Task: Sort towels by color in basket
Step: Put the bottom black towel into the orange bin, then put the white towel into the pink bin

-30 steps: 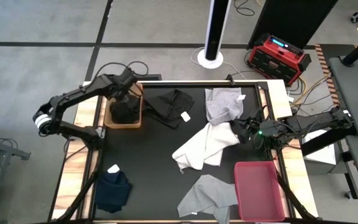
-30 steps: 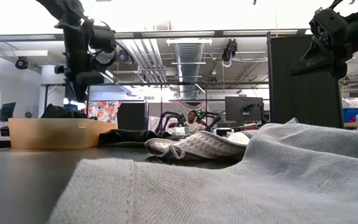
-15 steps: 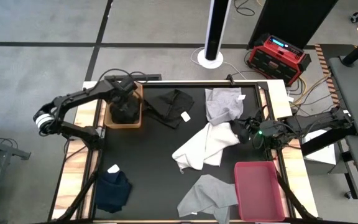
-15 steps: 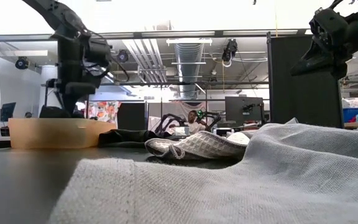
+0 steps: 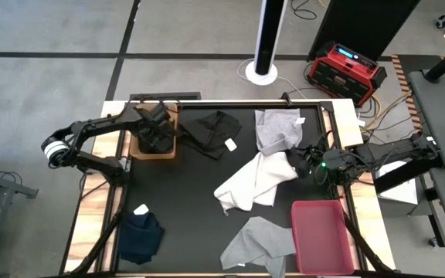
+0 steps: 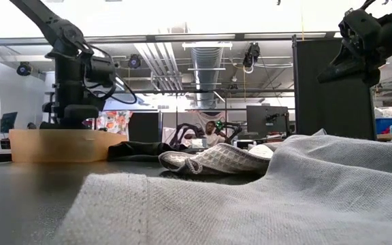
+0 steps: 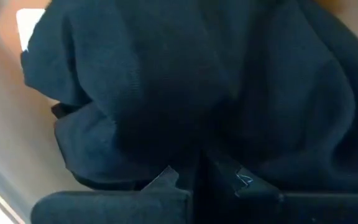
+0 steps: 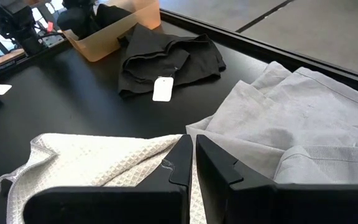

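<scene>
No readable writing anywhere: the tags on the towels are blank white from here, no brand legible on the red case (image 5: 345,71) on the floor past the table.

Left gripper (image 5: 154,137) is down inside the tan basket (image 5: 152,153) at the table's far-left corner, fingers (image 7: 166,182) pinched together w/ dark cloth pressed right up against them. That's the black towel in the basket (image 7: 191,81), soft, bunched, filling nearly the whole left wrist view. Can't tell whether the cloth is actually clamped btwn the tips or just lying against them. Low view: left arm (image 6: 70,75) stands upright over the basket wall (image 6: 60,145).

Right gripper (image 5: 309,164) hovers at the table's right edge, fingers (image 8: 182,163) closed together, nothing in them, above the white waffle-weave towel (image 8: 98,158) and the light grey towel (image 8: 291,134).

Rest of the towels, high view:
- second black towel (image 5: 213,130) crumpled just beside the basket, white tag (image 5: 230,144) at its near edge; tag also plain in right wrist view (image 8: 162,89).
- light grey towel (image 5: 277,130) at far centre-right, small white tag (image 5: 300,120).
- white towel (image 5: 255,181) mid-table, touching the grey one's near edge.
- another grey towel (image 5: 259,242) at the near edge, touching the red bin (image 5: 322,236), which sits near-right.
- navy towel (image 5: 140,234) near-left corner, white tag (image 5: 140,209), well apart from the others.

Low view foreground: grey cloth (image 6: 250,197) close up, fine woven texture.
</scene>
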